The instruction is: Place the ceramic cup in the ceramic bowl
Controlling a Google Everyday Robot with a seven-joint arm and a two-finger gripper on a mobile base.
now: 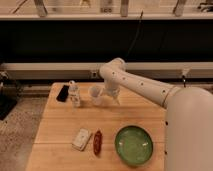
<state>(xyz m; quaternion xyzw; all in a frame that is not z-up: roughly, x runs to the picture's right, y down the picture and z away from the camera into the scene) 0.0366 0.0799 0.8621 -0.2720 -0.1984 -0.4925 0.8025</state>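
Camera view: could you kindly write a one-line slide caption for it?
Gripper beside the upright ceramic cup, with the green ceramic bowl apart, nearer the camera.

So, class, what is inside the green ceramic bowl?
Only its bare green glaze shows; the ceramic bowl holds nothing, and nothing covers its inside. The ceramic cup stands further back, the gripper beside it.
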